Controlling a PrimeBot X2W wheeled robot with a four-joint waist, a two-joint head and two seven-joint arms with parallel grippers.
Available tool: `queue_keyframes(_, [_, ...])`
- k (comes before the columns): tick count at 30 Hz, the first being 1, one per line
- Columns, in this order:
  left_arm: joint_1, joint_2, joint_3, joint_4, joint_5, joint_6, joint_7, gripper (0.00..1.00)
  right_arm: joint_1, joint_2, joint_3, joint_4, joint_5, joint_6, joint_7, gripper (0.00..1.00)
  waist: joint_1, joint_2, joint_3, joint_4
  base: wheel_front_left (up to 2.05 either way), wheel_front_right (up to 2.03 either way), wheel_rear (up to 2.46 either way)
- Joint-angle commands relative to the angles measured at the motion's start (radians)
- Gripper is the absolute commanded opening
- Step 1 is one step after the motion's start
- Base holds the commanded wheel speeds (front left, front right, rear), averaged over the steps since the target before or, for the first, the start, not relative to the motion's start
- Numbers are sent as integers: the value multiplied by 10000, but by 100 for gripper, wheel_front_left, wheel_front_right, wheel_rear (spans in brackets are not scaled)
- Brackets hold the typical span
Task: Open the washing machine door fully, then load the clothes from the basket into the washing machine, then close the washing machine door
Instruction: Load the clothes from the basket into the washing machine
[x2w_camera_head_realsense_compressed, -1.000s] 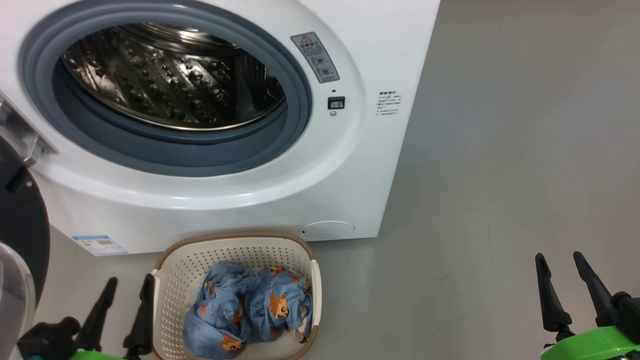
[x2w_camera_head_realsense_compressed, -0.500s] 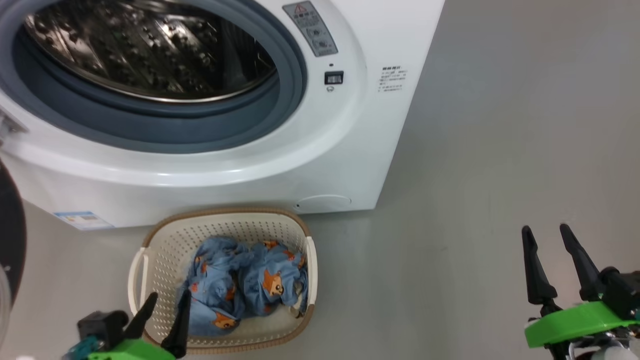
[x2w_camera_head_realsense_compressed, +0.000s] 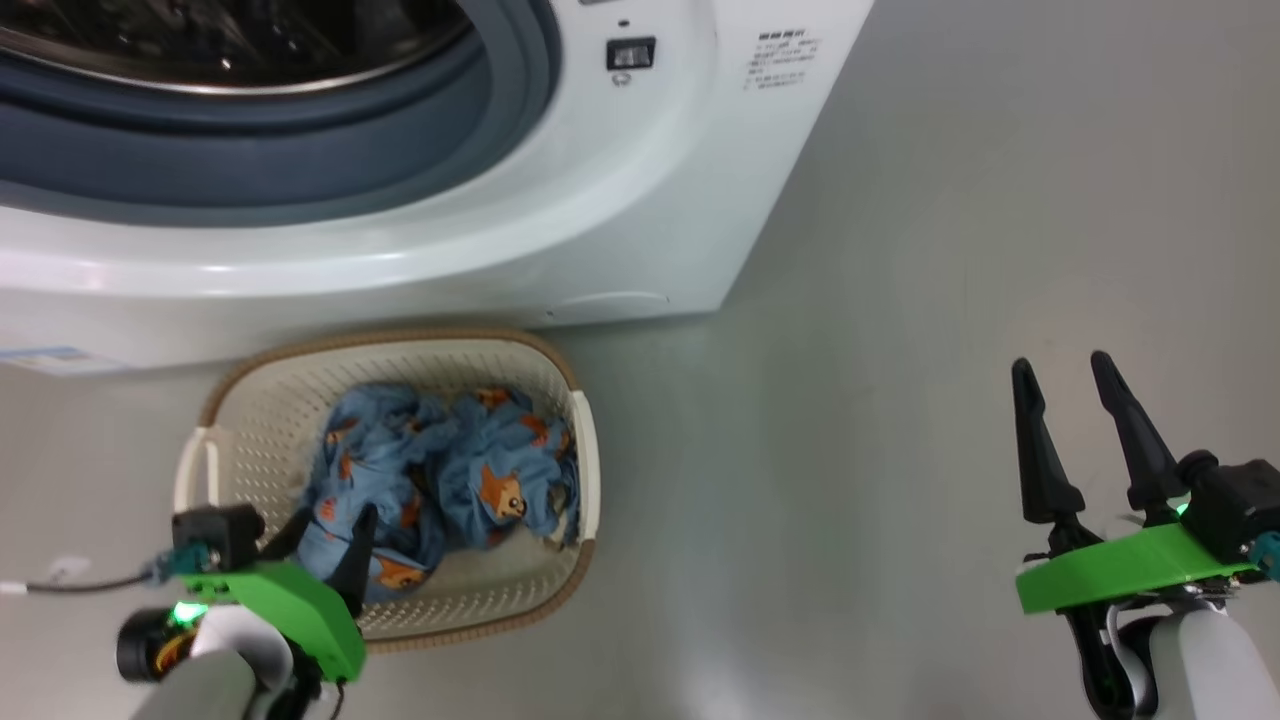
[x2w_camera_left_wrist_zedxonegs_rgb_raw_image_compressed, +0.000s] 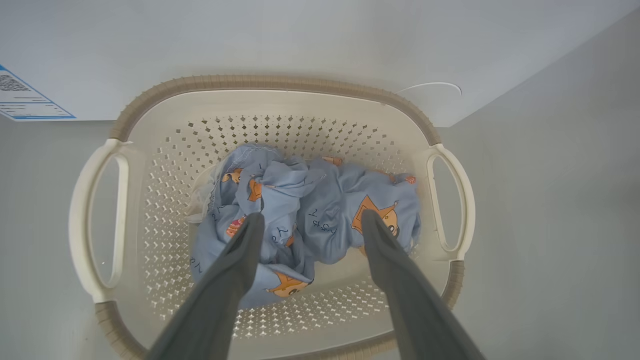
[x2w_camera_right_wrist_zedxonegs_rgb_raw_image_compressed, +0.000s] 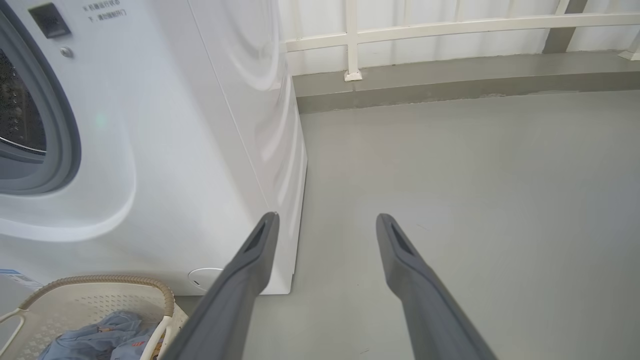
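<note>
The left gripper (x2w_camera_left_wrist_zedxonegs_rgb_raw_image_compressed: 312, 220) hangs just above the basket (x2w_camera_left_wrist_zedxonegs_rgb_raw_image_compressed: 270, 82), its 2 fingers spread wide and empty, straddling the clothes (x2w_camera_left_wrist_zedxonegs_rgb_raw_image_compressed: 300, 195) bundled in the basket's middle. The right gripper (x2w_camera_head_realsense_compressed: 1062, 372), equally spread and empty, is well to the basket's right over the floor (x2w_camera_head_realsense_compressed: 900, 300). Behind the basket stands the washing machine (x2w_camera_head_realsense_compressed: 600, 220), its drum mouth (x2w_camera_head_realsense_compressed: 200, 40) uncovered.

Likely risks: a shallow pinch could catch only 1 fold, so part of the bundle trails and snags on the basket's rim. A deep plunge could jam a fingertip in the perforated bottom or drag the light basket along.

Count: 1 basket with 2 handles (x2w_camera_left_wrist_zedxonegs_rgb_raw_image_compressed: 452, 200), 1 bundle (its separate garments cannot be counted), 1 machine, 2 grippers.
</note>
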Motion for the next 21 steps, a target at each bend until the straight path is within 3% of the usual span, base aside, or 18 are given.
queue_keyframes(1, [-315,437,94,127,-127,-25,-67,100,-136,10,288,-267,-149,25,-120,100,0,-1,741,-323,0,0,0])
queue_keyframes(10, [-1967,995,-1280,1419,-1108,-25,151,100,-795,149,752,-413,-219,25,-120,100,0,-1,1871,-661,0,0,0])
queue_keyframes(21, [-3003,1519,-2511,1834,-2069,-25,681,100,-1231,267,898,-620,-256,25,-120,100,0,-1,2730,-904,0,0,0])
